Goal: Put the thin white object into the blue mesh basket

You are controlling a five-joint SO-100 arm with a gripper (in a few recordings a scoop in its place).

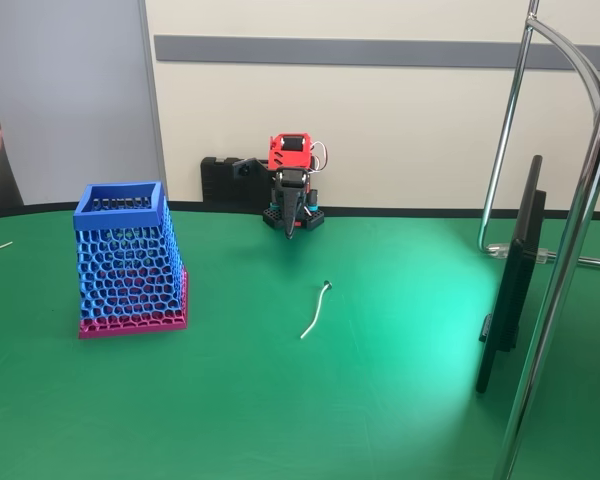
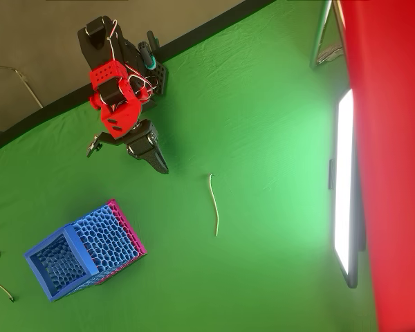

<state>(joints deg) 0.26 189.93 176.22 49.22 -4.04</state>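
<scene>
Well ahead of the pincer [image 1: 291,232], the thin white object [image 1: 316,310] lies flat on the green table [image 1: 280,400], untouched. Pincer pressed together, empty. Blue mesh basket [image 1: 128,262] stands off to its side. Step: approach. Next: spread fingers, descend over the strip.

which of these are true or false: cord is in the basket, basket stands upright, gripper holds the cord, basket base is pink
1. The thin white object is in the blue mesh basket. False: it lies on the green table, apart from the basket.
2. The basket stands upright. True.
3. The gripper holds the object. False: it hangs near the arm's base, away from it.
4. The basket's base is pink. True.
</scene>
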